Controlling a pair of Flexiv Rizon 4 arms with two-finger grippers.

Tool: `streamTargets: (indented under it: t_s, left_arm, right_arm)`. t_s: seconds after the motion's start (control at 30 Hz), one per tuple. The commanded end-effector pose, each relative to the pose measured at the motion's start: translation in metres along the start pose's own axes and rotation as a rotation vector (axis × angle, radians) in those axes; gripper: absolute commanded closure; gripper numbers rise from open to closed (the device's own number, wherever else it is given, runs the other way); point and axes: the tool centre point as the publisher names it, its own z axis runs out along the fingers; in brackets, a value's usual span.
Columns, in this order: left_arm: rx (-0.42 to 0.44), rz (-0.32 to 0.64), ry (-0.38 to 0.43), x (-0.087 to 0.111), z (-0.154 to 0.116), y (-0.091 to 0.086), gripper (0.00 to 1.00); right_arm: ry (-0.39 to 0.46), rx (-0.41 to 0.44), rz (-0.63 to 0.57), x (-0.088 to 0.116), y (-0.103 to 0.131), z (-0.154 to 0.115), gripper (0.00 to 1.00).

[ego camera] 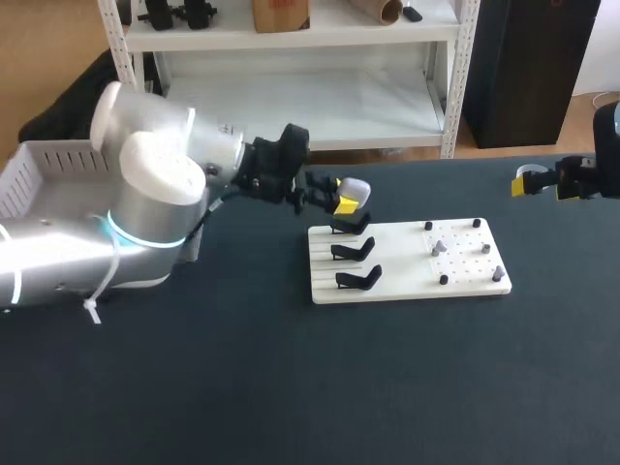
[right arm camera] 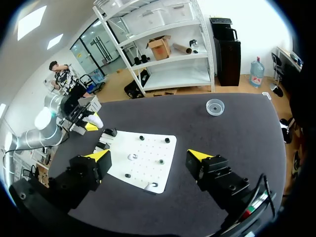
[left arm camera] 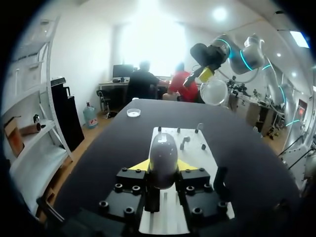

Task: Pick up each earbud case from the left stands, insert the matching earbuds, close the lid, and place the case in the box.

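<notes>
While the left jaws are clamping the rounded pale-grey earbud case [ego camera: 356,188] over the white board's [ego camera: 407,281] rear black stand [ego camera: 351,223] for lifting, the right jaws are hanging apart.

Grey earbud case [left arm camera: 163,158] between fingers [left arm camera: 140,166]

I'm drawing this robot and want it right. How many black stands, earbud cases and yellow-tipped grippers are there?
Black stands: 3
Earbud case: 1
Yellow-tipped grippers: 2, the left gripper and the right gripper
Total: 6
</notes>
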Motion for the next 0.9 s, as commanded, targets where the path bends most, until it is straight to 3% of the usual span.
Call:
streamTargets:
  t_s: [0.03,0.17,0.43,0.63,0.9]
  left_arm:
    - [-0.056,0.009,-0.001,-0.017,-0.011,-0.033,1.0]
    - [-0.11,0.029,0.035,-0.028,-0.007,-0.037,1.0]
    - [-0.15,0.066,0.034,-0.047,0.006,-0.034,1.0]
    - [-0.126,0.113,0.023,-0.06,0.014,-0.039,1.0]
    - [-0.05,0.119,-0.005,-0.059,0.022,-0.046,1.0]
  right_arm:
    - [0.03,-0.002,-0.013,0.002,0.01,0.005,0.0]
    - [0.05,0.028,-0.003,0.008,0.037,0.02,0.0]
    - [0.072,-0.028,-0.029,0.016,0.084,0.035,0.0]
    - [0.097,-0.05,-0.043,0.022,0.101,0.046,0.0]
    - [0.145,-0.077,-0.073,0.02,0.118,0.059,0.0]
